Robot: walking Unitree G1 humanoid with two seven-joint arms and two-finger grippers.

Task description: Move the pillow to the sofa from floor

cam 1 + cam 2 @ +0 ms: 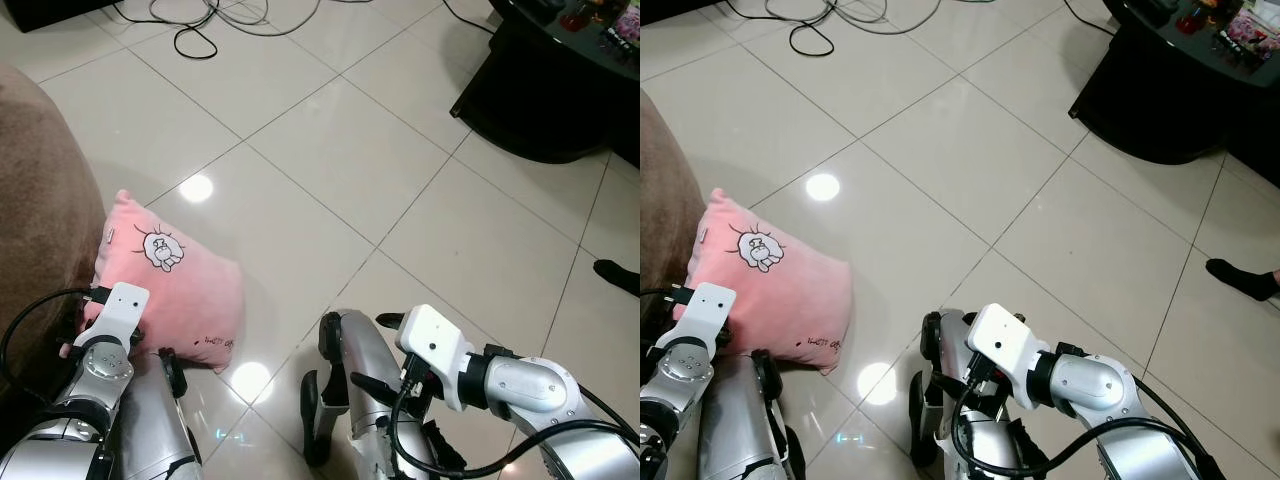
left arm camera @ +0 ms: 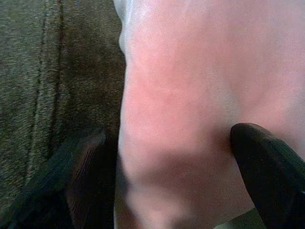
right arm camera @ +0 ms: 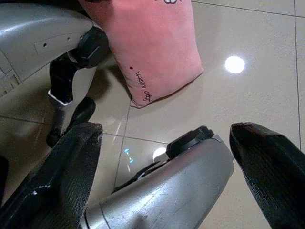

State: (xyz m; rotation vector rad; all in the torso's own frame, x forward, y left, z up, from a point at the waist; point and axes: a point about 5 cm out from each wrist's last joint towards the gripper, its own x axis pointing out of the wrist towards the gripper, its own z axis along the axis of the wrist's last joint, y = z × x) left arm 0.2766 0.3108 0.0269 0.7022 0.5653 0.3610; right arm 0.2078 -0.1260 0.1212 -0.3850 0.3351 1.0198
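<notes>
Left wrist view: the left end effector (image 2: 176, 167) is spreading its black fingers (image 2: 269, 167) on either side of the pillow, not yet pinching it.
Pillow (image 1: 175, 285): pink, lying on the tiled floor (image 1: 330, 170), leaning against the brown sofa (image 1: 40, 230).
Right end effector (image 3: 162, 176): hanging with fingers spread, well apart from the pillow, holding nothing.
Cables (image 1: 200, 20): lying on the floor far beyond the pillow.

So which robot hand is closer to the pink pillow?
The left. The left gripper is right at the pink pillow, open, one finger on each side of its edge by the sofa. The right gripper hangs open above the floor, off to the pillow's right.
</notes>
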